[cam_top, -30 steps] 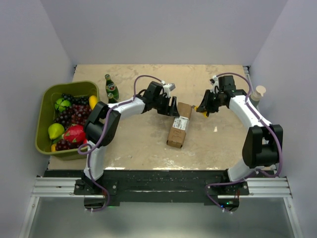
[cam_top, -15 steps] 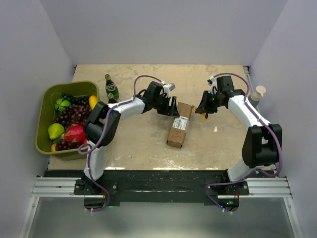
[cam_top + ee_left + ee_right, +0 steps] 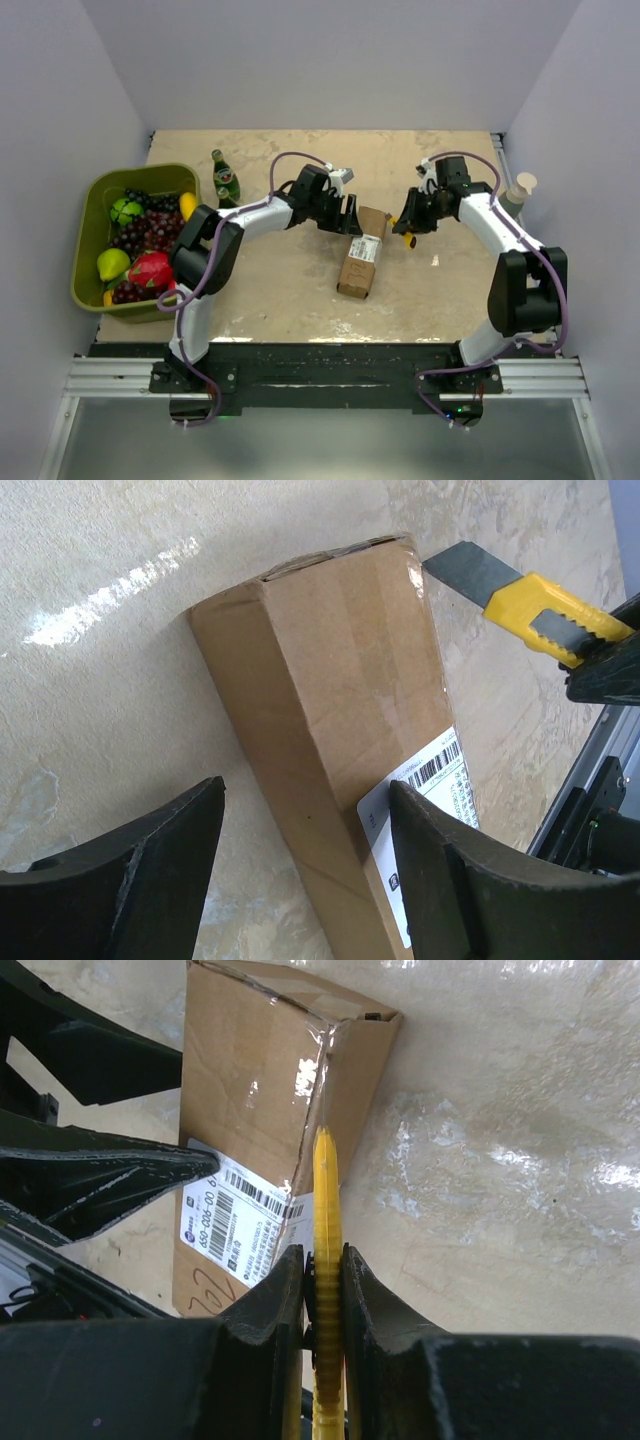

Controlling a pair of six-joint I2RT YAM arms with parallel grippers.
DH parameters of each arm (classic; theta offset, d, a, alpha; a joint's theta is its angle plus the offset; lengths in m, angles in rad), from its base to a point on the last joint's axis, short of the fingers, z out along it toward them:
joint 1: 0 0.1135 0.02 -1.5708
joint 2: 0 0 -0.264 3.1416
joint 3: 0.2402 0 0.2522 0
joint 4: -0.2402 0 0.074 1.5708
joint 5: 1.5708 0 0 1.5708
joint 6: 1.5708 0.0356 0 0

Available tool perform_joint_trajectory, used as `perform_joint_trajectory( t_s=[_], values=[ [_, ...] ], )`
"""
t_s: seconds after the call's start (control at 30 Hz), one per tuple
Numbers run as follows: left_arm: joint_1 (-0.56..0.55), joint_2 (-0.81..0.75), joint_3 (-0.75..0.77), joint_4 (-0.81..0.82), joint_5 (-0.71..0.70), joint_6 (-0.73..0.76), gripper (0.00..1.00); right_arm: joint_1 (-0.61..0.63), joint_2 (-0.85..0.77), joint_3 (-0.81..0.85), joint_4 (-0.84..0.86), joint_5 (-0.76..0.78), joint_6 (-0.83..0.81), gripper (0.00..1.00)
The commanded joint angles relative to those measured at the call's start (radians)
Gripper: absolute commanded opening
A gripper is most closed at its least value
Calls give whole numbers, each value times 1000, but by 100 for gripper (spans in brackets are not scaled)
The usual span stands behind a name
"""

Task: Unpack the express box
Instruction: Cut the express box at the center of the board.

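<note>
Left jaws stand open with one finger on top of the box [image 3: 335, 705], the other beside it (not closed on it), so the knife [image 3: 325, 1200] clamped in the right jaws may shove it aside.

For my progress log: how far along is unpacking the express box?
Done: right fingers grip the yellow knife. In hand: one open left finger rests on top of the express box, the blade at its taped end. Left: cut the tape and open it; it looks sealed.
</note>
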Motion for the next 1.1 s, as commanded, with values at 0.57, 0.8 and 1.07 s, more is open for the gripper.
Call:
perform_joint_trajectory(
  t_s=[0.57,0.8,1.07],
  values=[
    [-5,46,-26,-61,-87,54,72,25,-27,-80,-63,-119,-29,0],
    [-6,57,-22,-56,-84,53,72,23,-40,-100,-70,-145,-33,0],
    [-6,77,-7,-54,-80,47,72,28,-59,-142,-80,-180,-36,0]
  ],
)
